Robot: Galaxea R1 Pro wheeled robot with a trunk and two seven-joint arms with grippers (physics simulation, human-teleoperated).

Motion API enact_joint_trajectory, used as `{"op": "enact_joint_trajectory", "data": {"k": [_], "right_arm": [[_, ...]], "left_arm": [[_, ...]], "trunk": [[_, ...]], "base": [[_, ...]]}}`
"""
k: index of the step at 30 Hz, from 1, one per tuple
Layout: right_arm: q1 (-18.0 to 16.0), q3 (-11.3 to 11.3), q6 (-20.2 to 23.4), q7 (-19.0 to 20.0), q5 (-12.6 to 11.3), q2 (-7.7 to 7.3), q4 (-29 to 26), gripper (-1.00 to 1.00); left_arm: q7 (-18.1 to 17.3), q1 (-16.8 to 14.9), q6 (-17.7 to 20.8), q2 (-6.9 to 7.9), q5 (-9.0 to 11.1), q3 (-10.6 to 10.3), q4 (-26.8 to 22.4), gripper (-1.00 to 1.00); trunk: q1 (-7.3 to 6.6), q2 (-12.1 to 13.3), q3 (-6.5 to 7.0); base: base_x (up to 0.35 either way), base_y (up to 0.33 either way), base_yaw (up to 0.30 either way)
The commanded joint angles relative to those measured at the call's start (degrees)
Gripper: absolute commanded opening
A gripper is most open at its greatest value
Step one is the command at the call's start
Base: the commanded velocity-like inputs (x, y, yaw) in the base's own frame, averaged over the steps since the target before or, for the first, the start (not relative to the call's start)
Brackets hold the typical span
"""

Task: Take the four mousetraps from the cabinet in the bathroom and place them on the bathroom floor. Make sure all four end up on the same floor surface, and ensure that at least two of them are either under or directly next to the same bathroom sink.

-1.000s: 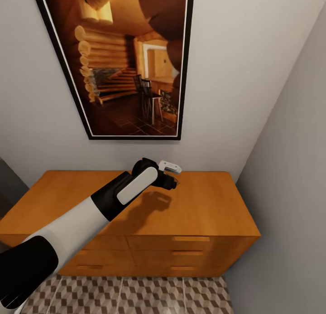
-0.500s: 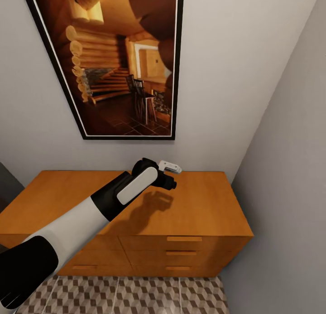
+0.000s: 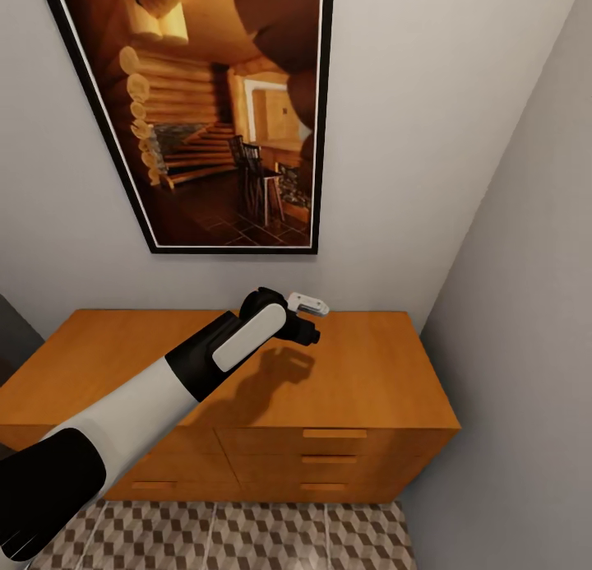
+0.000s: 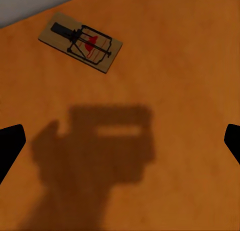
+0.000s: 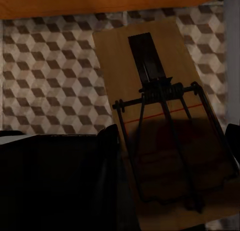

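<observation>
Claws first: the left claw [image 3: 306, 330] hangs over the top of the cabinet [image 3: 378, 381], its two finger tips [image 4: 9, 146] set wide apart at opposite edges of the left wrist view, released and holding nothing. Its blocky shadow falls on the orange-brown wood straight beneath it. Ahead of that claw, beyond the shadow and close to the cabinet's back edge where the grey wall begins, one mousetrap [image 4: 81, 41] lies flat on the top, askew, black wire and red spot facing up, well clear of the fingers.

In the right wrist view a second mousetrap [image 5: 165, 136] stands close against the camera, tilted, wire side showing; the right claw looks clenched on it, though dark shadow hides the contact. Behind it spreads the bathroom floor [image 5: 55, 76] with cube-patterned tiles.

Around the cabinet, grey walls meet in a corner, and a framed picture [image 3: 222, 109] of a log interior hangs above.
</observation>
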Motion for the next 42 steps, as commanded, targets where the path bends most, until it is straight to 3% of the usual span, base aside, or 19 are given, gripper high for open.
{"op": "enact_joint_trajectory", "data": {"k": [1, 4, 9, 15, 18, 23, 29, 42], "right_arm": [[-0.05, 0.05, -0.02, 0.15, -0.84, 0.5, 0.06, -1.0], [-0.05, 0.06, 0.56, -1.18, -0.79, 2.15, 0.02, -1.0], [-0.05, 0.07, 0.84, -2.6, -0.77, 2.74, 0.01, -1.0], [-0.05, 0.07, 0.95, -2.95, -0.77, 2.23, 0.01, -1.0], [-0.05, 0.07, 0.97, -3.27, -0.77, 1.29, 0.02, -1.0], [-0.05, 0.07, 0.99, -7.18, -0.77, 0.24, 0.07, -1.0], [-0.05, 0.07, 0.95, -10.4, -0.8, 0.12, 0.05, -1.0], [-0.05, -0.02, 0.9, -10.85, -1.18, 0.18, 0.01, -1.0]], "left_arm": [[0.6, -0.07, 0.03, 0.01, 0.58, -0.09, -0.01, 1.0], [0.6, -0.05, 0.03, 0.01, 0.58, -0.05, 0.06, 1.0], [0.63, -0.05, 0.03, 0.08, 0.58, -0.07, 0.09, 1.0], [0.61, -0.04, 0.03, 0.09, 0.58, -0.08, 0.61, 1.0], [0.63, -0.04, 0.03, 0.1, 0.58, -0.06, 0.79, 1.0], [0.63, -0.04, 0.03, 0.08, 0.58, -0.04, 0.87, 1.0], [0.61, -0.04, 0.03, 0.09, 0.58, -0.07, 0.88, 1.0], [0.64, -0.04, 0.03, 0.09, 0.58, -0.07, 0.94, 1.0]], "trunk": [[0.03, -0.11, -0.11], [0.03, -0.11, -0.11], [0.03, -0.11, -0.11], [0.03, -0.11, -0.11], [0.03, -0.11, -0.11], [0.03, -0.11, -0.11], [0.03, -0.11, -0.11], [0.03, -0.11, -0.11]], "base": [[0.0, 0.0, 0.0], [0.0, 0.0, 0.0], [0.0, 0.0, 0.0], [0.0, 0.0, 0.0], [0.0, 0.0, 0.0], [0.0, 0.0, 0.0], [0.0, 0.0, 0.0], [0.0, 0.0, 0.0]]}}
